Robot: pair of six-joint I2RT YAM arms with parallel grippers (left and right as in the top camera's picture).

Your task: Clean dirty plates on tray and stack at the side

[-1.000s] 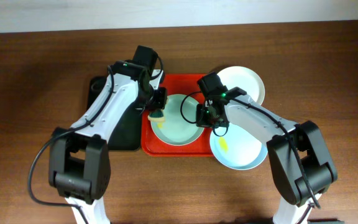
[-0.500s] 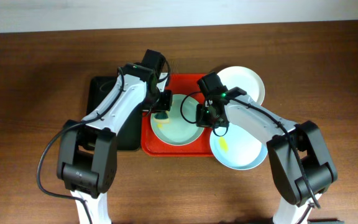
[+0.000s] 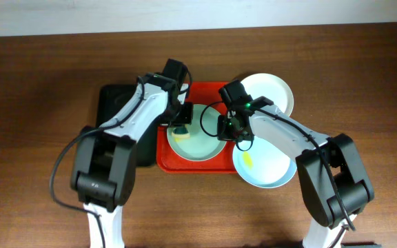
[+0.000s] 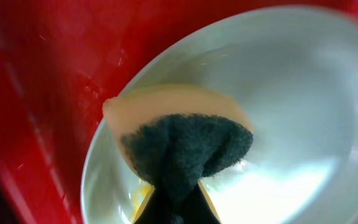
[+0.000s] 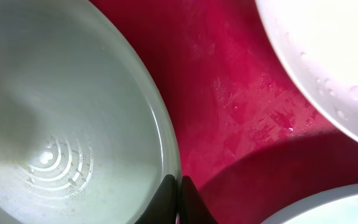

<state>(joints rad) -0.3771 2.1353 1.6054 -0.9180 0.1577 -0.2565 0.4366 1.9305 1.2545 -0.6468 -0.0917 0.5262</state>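
Note:
A pale blue plate (image 3: 202,141) lies on the red tray (image 3: 165,162). My left gripper (image 3: 182,122) is shut on a yellow sponge with a dark green scrub face (image 4: 179,140) and presses it on the plate's left inner side (image 4: 291,93). A yellow smear (image 4: 138,196) shows beside the sponge. My right gripper (image 3: 229,131) is shut on that plate's right rim (image 5: 178,186). A second pale blue plate (image 3: 267,169) with a yellow smear lies right of the tray. A white plate (image 3: 274,89) lies behind it.
A smaller black tray (image 3: 112,120) lies left of the red tray, under my left arm. The two plates at the right overlap the red tray's right edge. Brown tabletop surrounds everything.
My left gripper has moved right with the sponge, from the plate's left rim onto its inner surface. The right gripper and the plates have not moved.

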